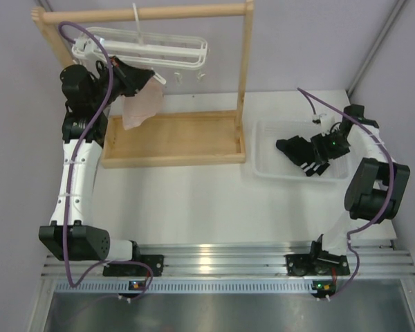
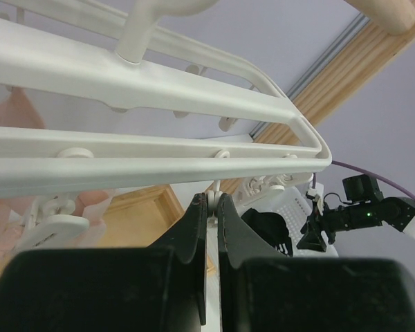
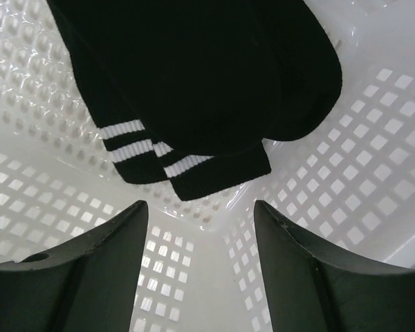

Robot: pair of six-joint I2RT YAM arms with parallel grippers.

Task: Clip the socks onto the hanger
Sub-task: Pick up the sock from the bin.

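Note:
The white hanger [image 1: 145,50] hangs by its hook from the wooden rod; its frame fills the left wrist view [image 2: 159,159]. My left gripper [image 1: 152,78] is up under the hanger's left part, its jaws [image 2: 213,198] shut on one small white dangling clip. Two black socks with white stripes [image 1: 297,152] lie in a white perforated basket [image 1: 270,169] at the right; they also show in the right wrist view [image 3: 194,90]. My right gripper [image 1: 317,151] is open and empty [image 3: 200,207], just above the basket floor, short of the sock cuffs.
A pale pink cloth [image 1: 142,107] hangs from the hanger beside my left gripper. The wooden rack [image 1: 245,83] has a rod, posts and a low tray base [image 1: 173,138]. The basket walls [image 3: 373,138] surround my right gripper. Grey walls stand behind and to the sides.

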